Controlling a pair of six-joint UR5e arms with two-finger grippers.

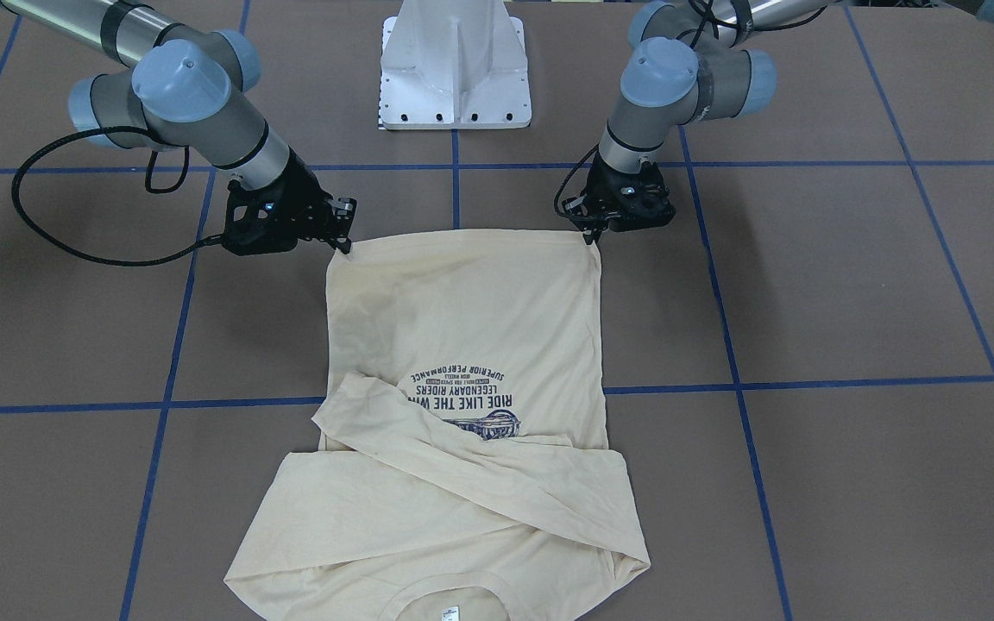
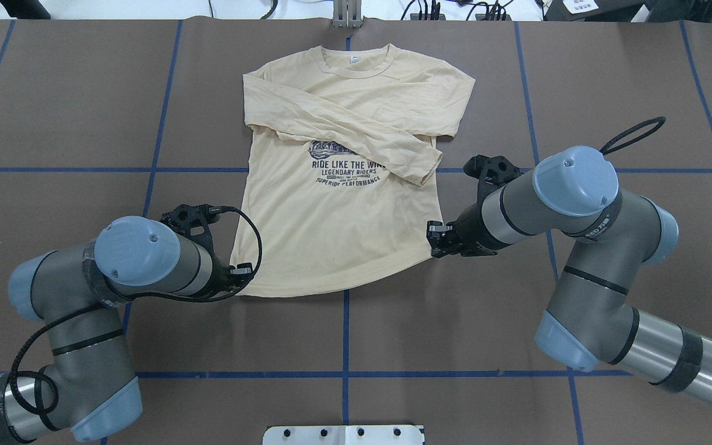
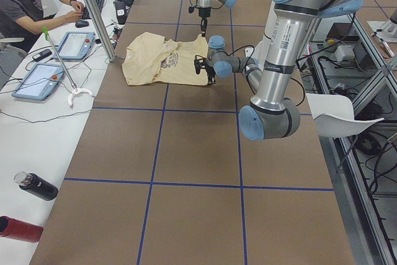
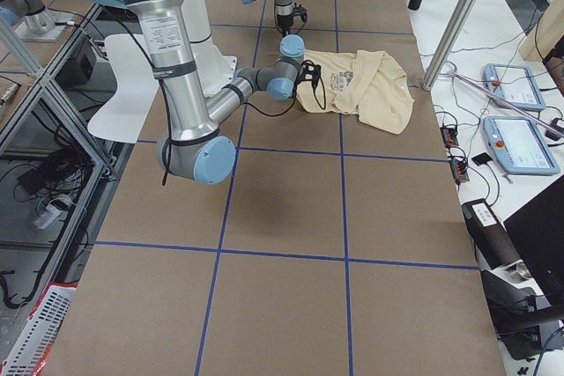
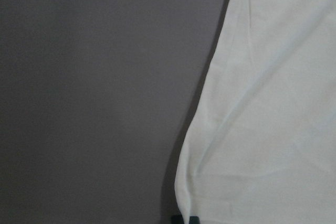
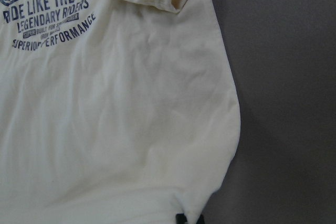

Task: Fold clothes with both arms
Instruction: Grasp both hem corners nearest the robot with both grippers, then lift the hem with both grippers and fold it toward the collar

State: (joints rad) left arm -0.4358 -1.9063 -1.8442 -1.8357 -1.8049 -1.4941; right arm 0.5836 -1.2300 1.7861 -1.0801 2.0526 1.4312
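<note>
As it lies, the shirt [image 2: 337,228] turns hem toward the robot.

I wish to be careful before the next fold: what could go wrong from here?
1. The left gripper and right gripper sit at the very hem corners of the shirt; so small a hold may slip when they lift.
2. The sleeves lie loose across the chest and may slide out of place during the fold.

Seen from overhead, the left tool [image 2: 243,271] at seven o'clock of the shirt [image 2: 331,235] and the right tool [image 2: 435,240] at four, both low, pinch its hem.
</note>
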